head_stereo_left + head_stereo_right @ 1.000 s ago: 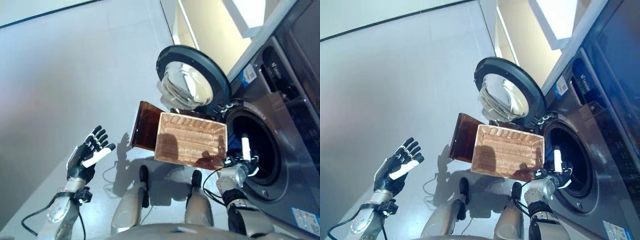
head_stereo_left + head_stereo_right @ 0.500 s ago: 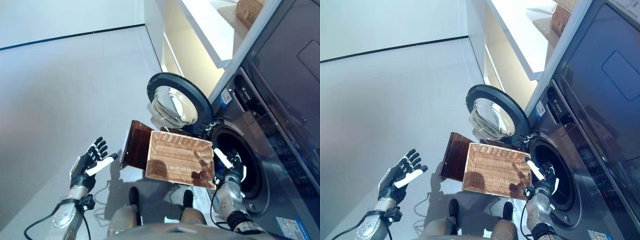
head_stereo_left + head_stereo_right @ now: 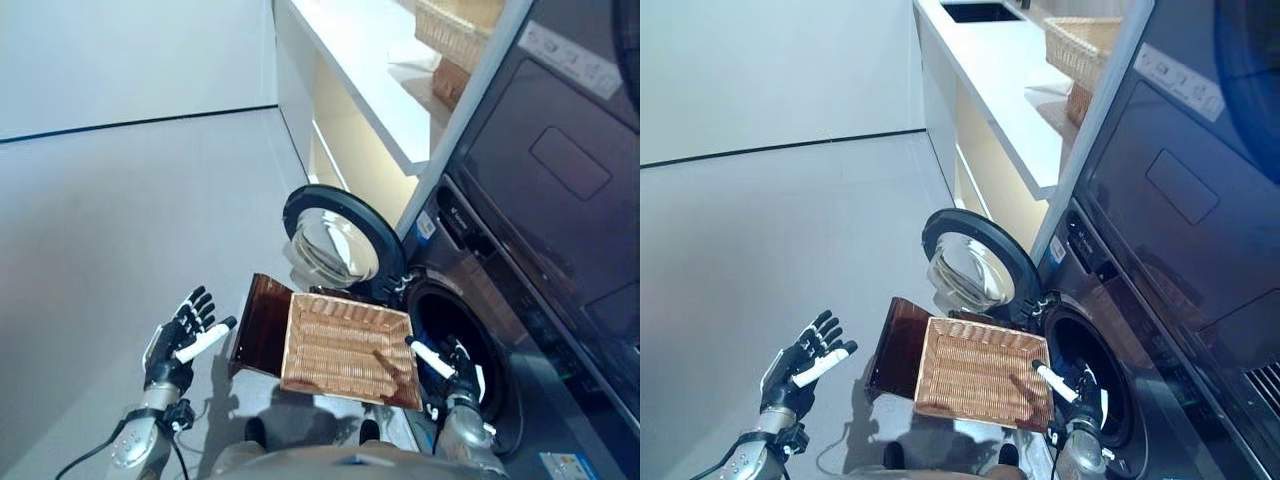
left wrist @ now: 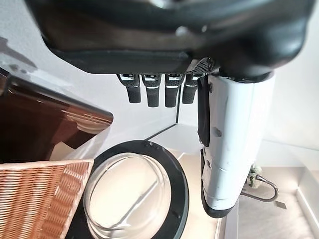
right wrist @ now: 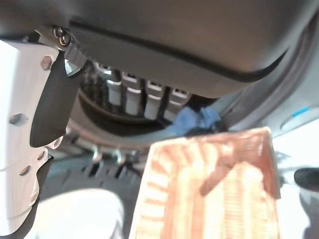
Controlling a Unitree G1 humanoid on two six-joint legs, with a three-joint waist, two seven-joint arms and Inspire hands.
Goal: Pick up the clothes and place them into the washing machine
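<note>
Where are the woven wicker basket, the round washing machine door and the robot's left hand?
Woven wicker basket (image 3: pixel 975 375), right eye view, its floor.
Round washing machine door (image 3: pixel 335 245), left eye view, its glass.
Left hand (image 3: pixel 170 345), left eye view, its palm.

**No legible print**

Nothing can be read in these views. The washing machine carries a small blue-and-white sticker beside its door opening and another low on its front — both too small to make out. The dark appliance above bears a pale label strip, its print unreadable.

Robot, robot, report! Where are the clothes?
Both hands open, left hand, right hand by drum. Blue cloth at washer's opening. Basket empty. Door open.
</note>
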